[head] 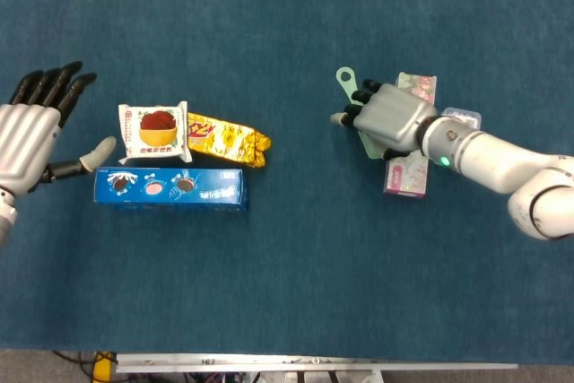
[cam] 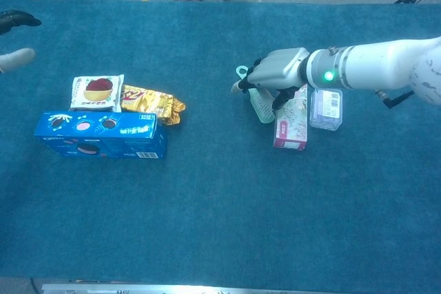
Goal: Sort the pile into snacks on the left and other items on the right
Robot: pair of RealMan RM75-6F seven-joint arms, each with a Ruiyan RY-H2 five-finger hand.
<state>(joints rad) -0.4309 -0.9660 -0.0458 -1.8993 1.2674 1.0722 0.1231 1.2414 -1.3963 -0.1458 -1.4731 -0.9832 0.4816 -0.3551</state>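
The right hand [head: 387, 116] lay over a pale green brush [head: 357, 107], its fingers curled down over the narrow neck, while the looped handle poked out past the knuckles toward the far side of the table [head: 296, 6]; whether the fingers truly clamped the brush or only pressed it to the cloth could not be told. The brush sat just beside a flowered box [head: 408, 168], touching or nearly touching it, with a small clear case [cam: 326, 107] on that box's outer side, so the non-snack group was forming on the right. It looked light, stiff plastic, thin and flat, likely to skid on the cloth, and probably best taken across the narrow neck between head and handle, where fingers could get under an edge. The box seemed light cardboard that would dent under a hard squeeze; its long sides offered the surest hold. On the left lay a white snack packet [head: 154, 130], a crinkled gold wrapper [head: 227, 140] touching it, and a blue cookie box [head: 170, 188] just in front of them. The left hand [head: 27, 143] hovered beside these with fingers spread, holding nothing.
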